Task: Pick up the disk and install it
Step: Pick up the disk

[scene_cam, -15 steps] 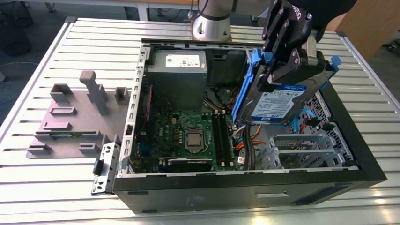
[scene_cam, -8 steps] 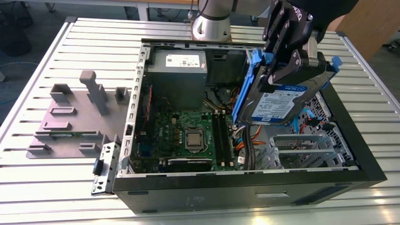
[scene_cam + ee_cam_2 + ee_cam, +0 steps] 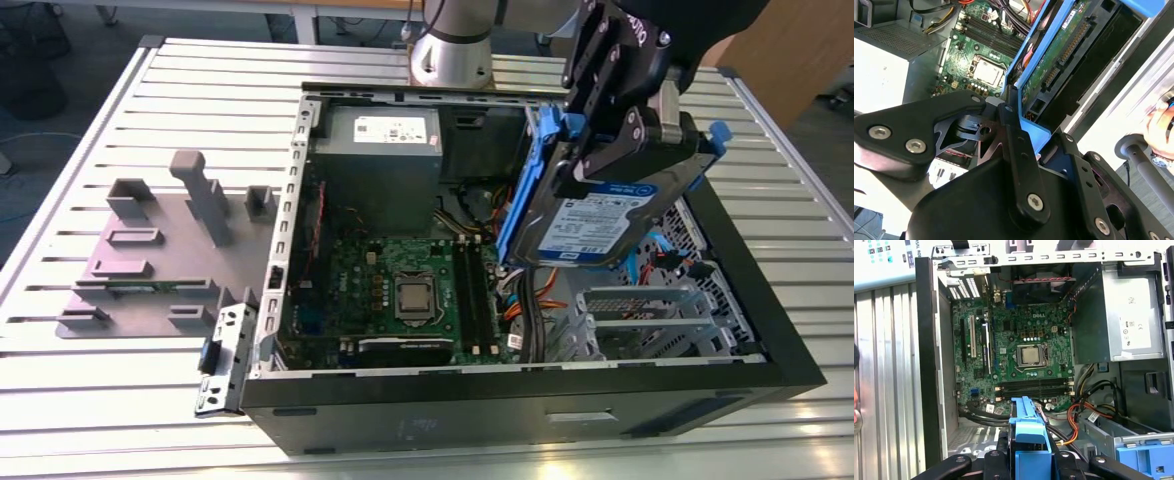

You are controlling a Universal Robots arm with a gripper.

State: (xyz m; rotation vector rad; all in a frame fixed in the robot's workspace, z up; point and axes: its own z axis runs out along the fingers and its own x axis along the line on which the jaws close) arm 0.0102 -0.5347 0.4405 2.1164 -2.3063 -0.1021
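My gripper [image 3: 633,158] is shut on the disk [image 3: 603,218], a metal hard drive with a blue-and-white label and blue plastic rails. It hangs tilted above the open computer case [image 3: 534,395], over the side at the exterior view's right, just above the metal drive cage [image 3: 654,320]. In the second wrist view the disk's green circuit-board underside [image 3: 1054,55] and a blue rail [image 3: 1029,75] rise from the black gripper linkages. The first wrist view looks down past the disk's blue rail [image 3: 1026,432] into the case.
Inside the case lie the green motherboard [image 3: 400,290], the grey power-supply box [image 3: 380,150] and loose cables [image 3: 534,300]. A grey fixture plate with upright holders [image 3: 147,260] sits on the slatted table at the exterior view's left. A person's hand [image 3: 1160,127] is beside the case.
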